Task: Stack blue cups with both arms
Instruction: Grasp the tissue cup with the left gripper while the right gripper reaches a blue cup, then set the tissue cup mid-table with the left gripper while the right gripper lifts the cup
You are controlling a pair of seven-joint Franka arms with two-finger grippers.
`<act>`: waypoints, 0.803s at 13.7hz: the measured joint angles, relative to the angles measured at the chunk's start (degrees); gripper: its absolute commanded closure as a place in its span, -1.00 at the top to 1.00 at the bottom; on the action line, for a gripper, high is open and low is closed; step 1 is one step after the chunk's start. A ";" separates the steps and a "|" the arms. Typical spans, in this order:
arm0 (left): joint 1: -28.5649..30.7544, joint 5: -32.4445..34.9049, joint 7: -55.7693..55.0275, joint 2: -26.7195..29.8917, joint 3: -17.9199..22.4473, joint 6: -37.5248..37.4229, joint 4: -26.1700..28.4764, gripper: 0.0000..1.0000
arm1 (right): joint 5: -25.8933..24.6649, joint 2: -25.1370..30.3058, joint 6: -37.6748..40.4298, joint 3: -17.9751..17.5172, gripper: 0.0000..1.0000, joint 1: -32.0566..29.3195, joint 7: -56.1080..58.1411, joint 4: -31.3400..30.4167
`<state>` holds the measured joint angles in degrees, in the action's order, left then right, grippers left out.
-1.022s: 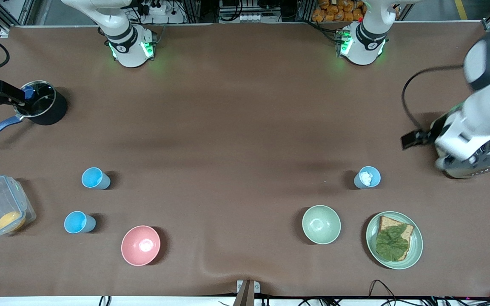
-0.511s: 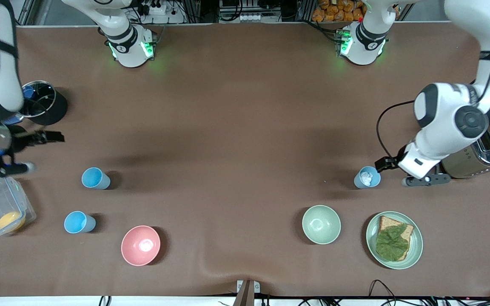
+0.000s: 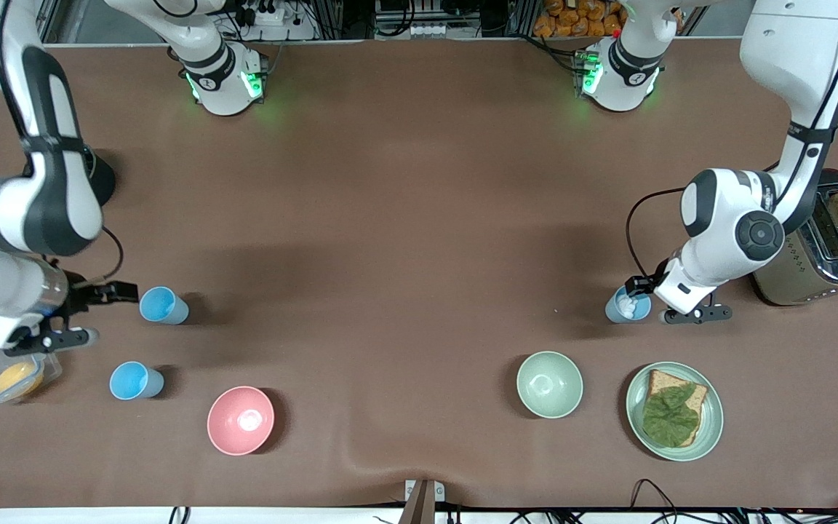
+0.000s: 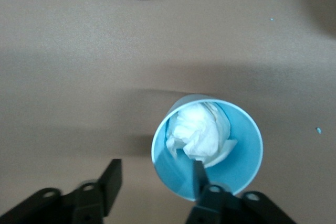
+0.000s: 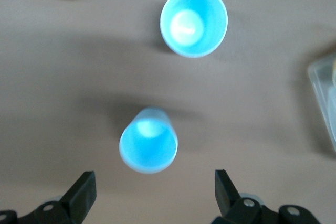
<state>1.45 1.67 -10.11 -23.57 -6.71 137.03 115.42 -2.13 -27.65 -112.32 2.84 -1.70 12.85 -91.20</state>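
no writing legible on the blue cups [image 3: 164,305]

Even, bright overhead light covers the brown table [image 3: 404,218]; soft, diffuse shadows lie beside each blue cup [image 3: 163,305] and beneath both arms. Green glow rings the arm bases. Both wrist views look softer, the nearer blue cup [image 5: 148,147] slightly blurred.
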 measured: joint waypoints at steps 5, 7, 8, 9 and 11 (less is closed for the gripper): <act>-0.13 -0.03 0.00 -2.13 -0.61 -0.16 -2.51 -1.00 | 3.70 -2.83 -6.44 0.28 1.00 -3.59 0.05 -4.80; -0.50 -0.04 -0.03 -2.21 -1.86 -0.39 -2.93 -1.00 | 4.52 -2.83 -6.44 0.17 1.00 -3.58 0.04 -5.06; -0.54 -0.16 -0.70 -2.19 -3.60 -0.89 -3.01 -1.00 | 4.61 -2.87 -6.46 0.18 1.00 -3.60 0.04 -5.39; -0.57 -0.36 -2.35 -2.09 -6.05 -1.57 -3.44 -1.00 | 4.62 -3.00 -6.50 0.24 1.00 -3.69 0.12 -5.78; -1.18 -0.63 -8.60 -1.96 -12.57 -5.37 -6.32 -1.00 | 4.63 -3.58 -6.68 0.27 1.00 -4.20 1.36 -6.22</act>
<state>0.27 1.04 -18.70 -25.53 -19.29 131.66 109.10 2.50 -31.23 -119.00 3.11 -5.90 14.20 -97.42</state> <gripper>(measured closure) 0.965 0.000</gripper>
